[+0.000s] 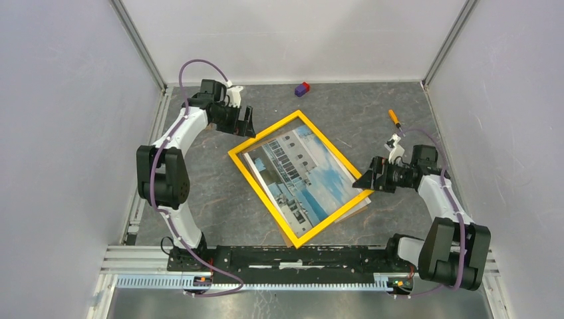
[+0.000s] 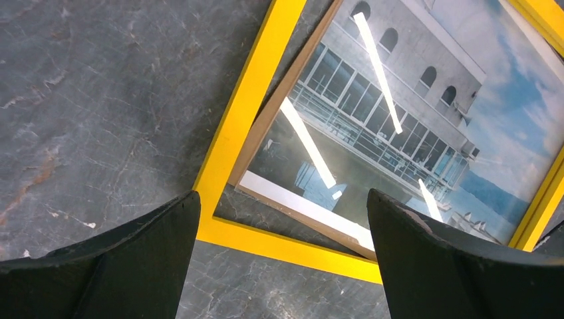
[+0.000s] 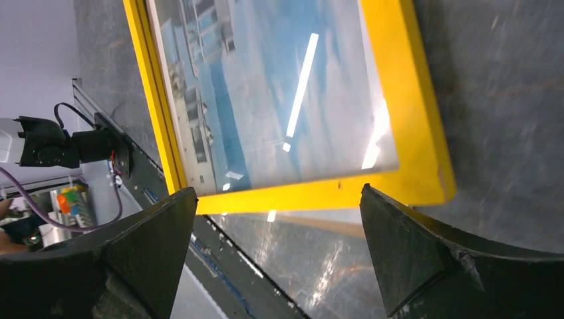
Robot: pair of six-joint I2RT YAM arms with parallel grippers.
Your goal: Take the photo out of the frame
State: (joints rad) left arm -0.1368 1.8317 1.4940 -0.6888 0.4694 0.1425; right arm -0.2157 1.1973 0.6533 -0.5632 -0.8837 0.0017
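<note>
photo (image 1: 309, 176) crooked, partly out of frame (image 1: 264, 133) | left gripper (image 1: 241, 121), right gripper (image 1: 368, 179) wide open, empty | one each side, probably to pull

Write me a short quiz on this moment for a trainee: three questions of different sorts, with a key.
1. True or false: the right gripper is shut on the yellow frame.
2. Which lies near the far edge of the table, beyond the frame? A) a small purple and red block B) a green cup C) a roll of tape
3. Which gripper is nearer the orange-handled tool?

Key
1. False: its jaws stand open and hold nothing.
2. A.
3. The right gripper.
</note>
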